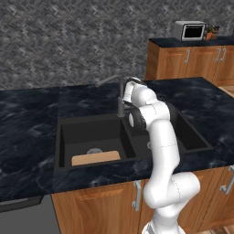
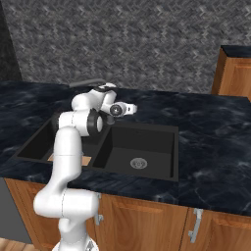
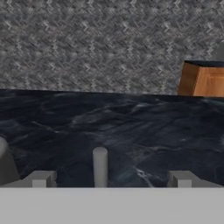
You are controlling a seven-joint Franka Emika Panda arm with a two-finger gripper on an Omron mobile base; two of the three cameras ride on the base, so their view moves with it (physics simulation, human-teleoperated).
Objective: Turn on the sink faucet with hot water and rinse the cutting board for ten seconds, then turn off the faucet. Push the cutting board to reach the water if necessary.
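Note:
The black double-basin sink is set in a dark marble counter. A tan cutting board lies flat at the front of the left basin, near its drain; a sliver of the cutting board peeks out behind my arm. The dark grey sink faucet stands behind the divider, its thin spout reaching left and slightly down. My hand is raised right beside the post. In the hand view my gripper is open, with a short grey upright lever between the fingertips and the faucet post at left. The water is out of view.
The right basin holds just its round silver drain. A toaster oven sits on a raised wooden cabinet at back right. A patterned grey wall backs the counter. Wooden cabinet doors with handles run below.

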